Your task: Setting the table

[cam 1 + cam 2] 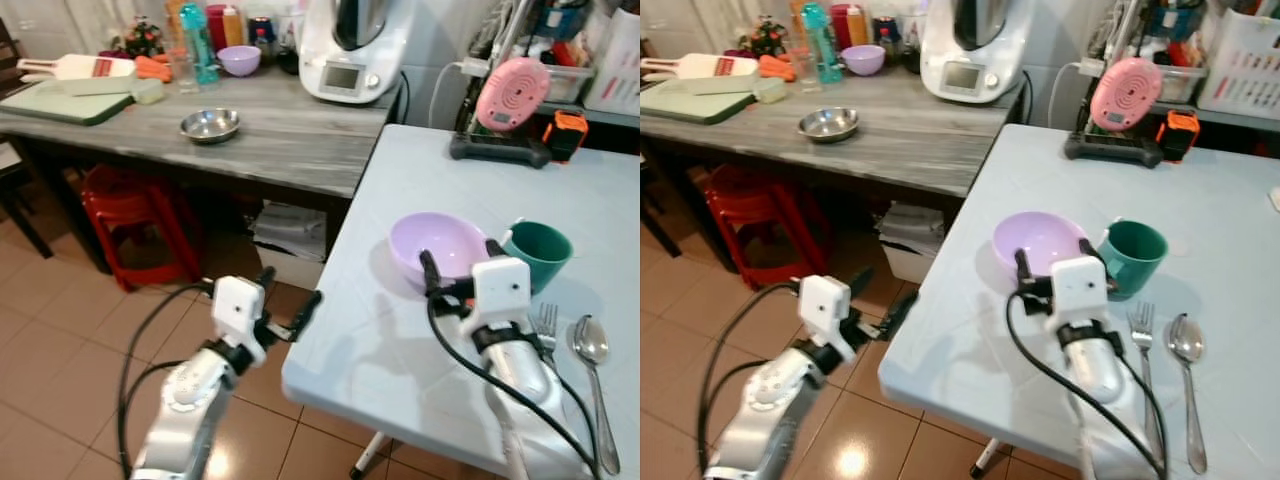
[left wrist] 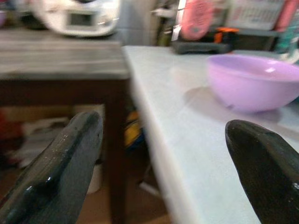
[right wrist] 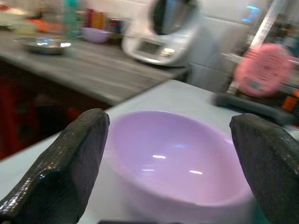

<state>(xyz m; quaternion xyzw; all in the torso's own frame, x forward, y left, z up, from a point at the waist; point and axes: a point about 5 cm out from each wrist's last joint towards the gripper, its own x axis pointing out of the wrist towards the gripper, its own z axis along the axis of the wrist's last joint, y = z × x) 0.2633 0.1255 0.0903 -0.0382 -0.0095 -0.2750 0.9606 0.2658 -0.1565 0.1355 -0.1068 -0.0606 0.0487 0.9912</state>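
Lilac bowl sits on the pale counter, close beside the green cup. Right tool wide open at its near rim, empty. Risk: closing off-centre shoves bowl into cup. Left tool open, empty, off the counter edge; free room left of bowl.

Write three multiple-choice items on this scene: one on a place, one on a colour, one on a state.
1. Where is the fork?
A. in the purple bowl
B. between right arm and spoon
C. on the wooden counter

2. What colour is the cup beside the purple bowl?
A. green
B. red
C. white

3. How is the right claw?
A. shut on the spoon
B. shut, empty
C. open, facing the bowl

Answers: 1 B, it lies left of the spoon on the table; 2 A, teal green; 3 C, both fingers spread, nothing held.
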